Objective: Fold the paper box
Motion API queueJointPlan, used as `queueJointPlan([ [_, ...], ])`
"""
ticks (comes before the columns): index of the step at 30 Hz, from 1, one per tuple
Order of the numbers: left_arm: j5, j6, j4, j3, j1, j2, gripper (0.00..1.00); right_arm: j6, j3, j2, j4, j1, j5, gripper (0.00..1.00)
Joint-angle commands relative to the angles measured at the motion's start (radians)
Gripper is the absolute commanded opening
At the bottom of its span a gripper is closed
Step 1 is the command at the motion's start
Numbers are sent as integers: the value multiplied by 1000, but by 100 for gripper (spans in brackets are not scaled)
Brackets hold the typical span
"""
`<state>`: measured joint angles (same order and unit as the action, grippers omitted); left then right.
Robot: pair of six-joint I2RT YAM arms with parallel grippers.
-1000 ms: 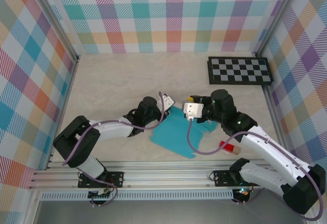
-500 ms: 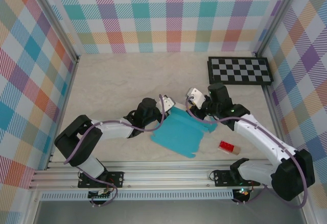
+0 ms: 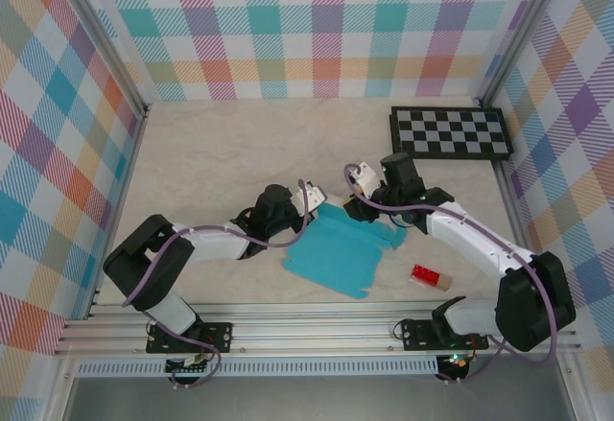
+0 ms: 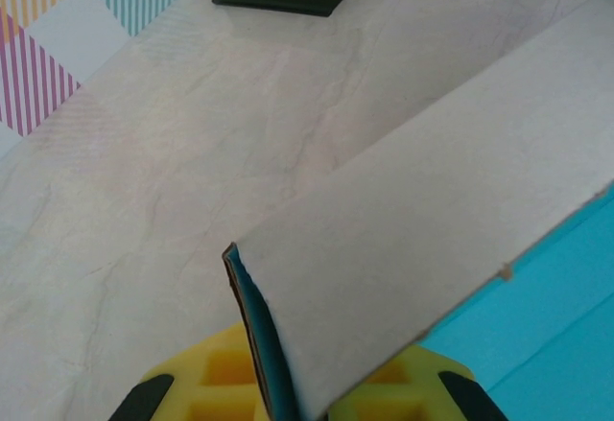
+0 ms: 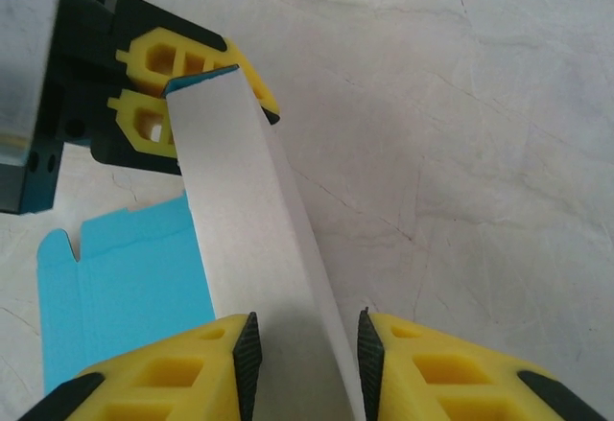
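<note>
Paper box [image 3: 336,253] lies teal-up; its raised flap [image 5: 249,210] runs left-right, clamped by left gripper [image 4: 302,392], right gripper [image 5: 305,363] half-open astride it.

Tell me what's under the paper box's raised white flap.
Beside the white flap the teal panel runs under it, flat on the table; the rest beneath is covered.

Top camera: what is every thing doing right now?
paper box: mostly flat, teal side up, far flap lifted.
left gripper: shut on the flap's end.
right gripper: jaws on either side of the flap; grip unclear.
checkerboard: lying flat, untouched.
red block: lying loose, untouched.
</note>
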<state>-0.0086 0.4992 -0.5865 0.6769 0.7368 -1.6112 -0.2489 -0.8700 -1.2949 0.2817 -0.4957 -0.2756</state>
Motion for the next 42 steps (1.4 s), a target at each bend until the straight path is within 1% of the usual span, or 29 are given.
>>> queueJointPlan([
  [1,-38,-39,34,8,-4,-38,7,25,10,-10,-26,8,-43,32],
  [3,-56,-82,46,18,-3,-47,9,26,15,-12,-25,7,-52,29],
  [7,-106,-142,35,14,4,-56,14,34,39,-2,-41,8,-57,28],
  [8,-112,-147,26,7,8,-58,18,34,44,0,-45,8,-59,28],
  [9,-114,-149,15,-1,13,-59,20,34,49,2,-46,8,-60,28],
  [11,-105,-141,1,-12,20,-64,21,36,56,5,-49,8,-63,27],
  [15,-107,-111,-20,-35,44,-85,29,34,72,15,-59,8,-65,25],
  [21,-82,-127,-27,-76,46,-63,38,16,94,38,-50,8,-63,25],
  [27,-81,-165,-52,-102,40,-65,39,17,118,60,-64,8,-78,25],
  [29,-52,-192,-64,-106,25,-56,39,19,120,63,-68,7,-80,25],
  [30,-22,-215,-68,-113,2,-44,39,19,118,63,-68,8,-80,25],
  [33,137,-296,-80,-134,-102,-7,39,22,113,61,-63,8,-87,25],
  [36,254,-340,-107,-145,-168,15,40,20,109,64,-58,7,-92,25],
  [40,303,-397,-190,-136,-179,-21,42,19,108,62,-65,8,-92,25],
  [42,343,-443,-279,-138,-178,-54,43,19,101,56,-62,8,-92,25],
])
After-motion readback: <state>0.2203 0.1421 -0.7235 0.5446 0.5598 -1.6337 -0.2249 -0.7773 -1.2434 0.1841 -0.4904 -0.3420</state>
